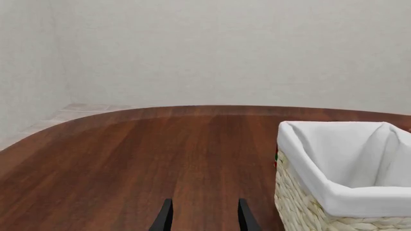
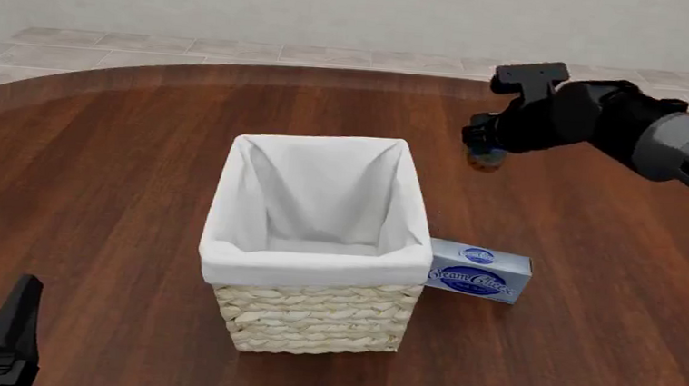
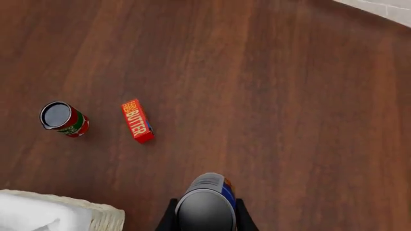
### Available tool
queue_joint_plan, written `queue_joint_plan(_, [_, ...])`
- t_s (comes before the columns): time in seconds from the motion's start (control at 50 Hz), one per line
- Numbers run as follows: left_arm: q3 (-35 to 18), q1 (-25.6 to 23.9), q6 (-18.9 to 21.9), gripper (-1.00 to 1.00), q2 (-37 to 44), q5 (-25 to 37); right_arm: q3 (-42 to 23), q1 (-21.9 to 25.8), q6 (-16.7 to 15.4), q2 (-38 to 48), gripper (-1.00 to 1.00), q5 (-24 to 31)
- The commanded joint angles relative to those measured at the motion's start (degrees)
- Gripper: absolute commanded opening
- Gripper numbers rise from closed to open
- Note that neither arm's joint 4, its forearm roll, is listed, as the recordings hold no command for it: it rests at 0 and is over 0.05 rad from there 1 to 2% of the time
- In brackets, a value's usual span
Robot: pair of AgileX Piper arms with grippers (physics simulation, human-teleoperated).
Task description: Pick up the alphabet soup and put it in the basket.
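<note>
Blue-and-white cream cheese box (image 2: 477, 271) lying flat on the tabletop (image 2: 102, 185), touching the right side of the basket (image 2: 311, 323) near its front corner. Seen from the right wrist: red butter box (image 3: 136, 121) and a red-and-green can (image 3: 63, 118) standing just beside each other on bare wood, apart from the basket corner (image 3: 96, 216). Basket near mid-tabletop, white lining only, nothing inside. Alphabet soup (image 3: 207, 204) pinched in the right hand (image 2: 485, 156), lifted over the far right of the tabletop, beyond the basket. Left hand (image 1: 202, 216) spread, holding nothing, low by the near left edge.
</note>
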Motion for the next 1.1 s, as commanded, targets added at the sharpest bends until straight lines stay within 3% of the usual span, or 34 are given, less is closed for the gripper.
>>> queue_joint_plan(0.02, [0.0, 0.1, -0.1, 1.00, 0.0, -0.1, -5.9, 0.1, 0.3, -1.0, -1.00, 4.2])
queue_joint_plan(0.32, [0.0, 0.0, -0.2, 1.00, 0.0, -0.1, -13.7, -0.7, -2.6, -1.7, -1.00, 9.8])
queue_joint_plan(0.62, [0.0, 0.0, -0.3, 1.00, 0.0, -0.3, -20.8, 0.3, -3.5, -2.3, -1.00, 14.3])
queue_joint_plan(1.1, [0.0, -0.6, 0.1, 1.00, 0.0, -0.2, -29.7, 6.0, -4.9, -4.0, -1.00, 20.7])
